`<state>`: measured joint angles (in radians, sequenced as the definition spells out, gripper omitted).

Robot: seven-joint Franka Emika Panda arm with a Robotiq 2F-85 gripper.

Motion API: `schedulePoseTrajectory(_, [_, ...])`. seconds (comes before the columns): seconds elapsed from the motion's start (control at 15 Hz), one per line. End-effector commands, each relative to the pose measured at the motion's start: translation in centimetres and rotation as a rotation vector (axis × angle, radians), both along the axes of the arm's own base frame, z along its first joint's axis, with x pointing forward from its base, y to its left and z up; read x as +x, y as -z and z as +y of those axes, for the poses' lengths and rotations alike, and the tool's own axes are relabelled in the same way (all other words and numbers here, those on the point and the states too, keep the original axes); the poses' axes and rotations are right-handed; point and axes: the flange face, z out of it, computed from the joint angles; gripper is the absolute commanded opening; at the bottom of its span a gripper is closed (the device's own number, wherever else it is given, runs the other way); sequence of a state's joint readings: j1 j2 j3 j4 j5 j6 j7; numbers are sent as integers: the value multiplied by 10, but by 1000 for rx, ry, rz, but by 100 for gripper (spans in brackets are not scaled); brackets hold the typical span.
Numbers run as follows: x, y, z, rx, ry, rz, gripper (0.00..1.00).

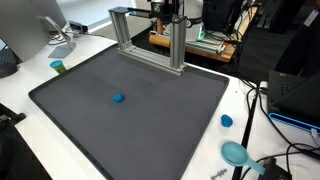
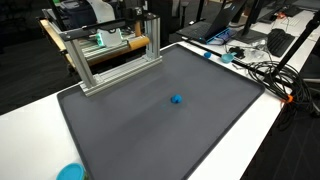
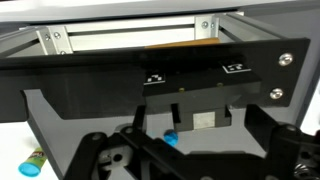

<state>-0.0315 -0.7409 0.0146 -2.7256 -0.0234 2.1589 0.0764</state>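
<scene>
Wrist view shows the fingers [image 3: 293, 152] spread fully wide, holding nothing. The small blue block [image 3: 170, 140] lies ahead between them, slightly left of centre and well apart, on the gray mat [image 1: 150, 130] covering the counter [image 1: 238, 95]. It is too small to judge its long axis.

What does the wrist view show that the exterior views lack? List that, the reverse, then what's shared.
Only the wrist view: the open jaws along its bottom edge and two square tags on a dark plate. Only an exterior view: the whole grey mat, a monitor, cables. Both: the small blue piece and the aluminium frame.
</scene>
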Motion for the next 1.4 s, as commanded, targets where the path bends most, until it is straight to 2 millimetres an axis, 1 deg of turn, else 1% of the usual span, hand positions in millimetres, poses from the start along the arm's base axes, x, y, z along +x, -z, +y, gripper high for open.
schedulePoseTrajectory(0.0, [-4,-3,8,5,-23,-53,100])
schedulePoseTrajectory(0.33, [2,2,16,-7,-28,-56,99])
schedulePoseTrajectory(0.4, [3,3,16,-13,-25,-44,94])
schedulePoseTrajectory(0.47, [3,5,16,-14,-30,-42,93])
schedulePoseTrajectory(0.53, [3,6,17,-15,-37,-35,86])
schedulePoseTrajectory(0.6, [4,6,17,-15,-46,-25,89])
schedulePoseTrajectory(0.67, [3,7,17,-21,-49,-20,88])
schedulePoseTrajectory(0.73, [3,9,17,-33,-45,-16,82])
schedulePoseTrajectory(0.8, [3,10,17,-44,-41,-12,79])
schedulePoseTrajectory(0.87, [3,11,16,-56,-39,-8,68])
schedulePoseTrajectory(0.93, [3,12,17,-63,-40,-1,71])
schedulePoseTrajectory(1.07, [3,13,16,-76,-47,3,64])
schedulePoseTrajectory(1.13, [3,13,15,-80,-47,4,67])
schedulePoseTrajectory(1.33, [2,14,12,-101,-47,15,69])
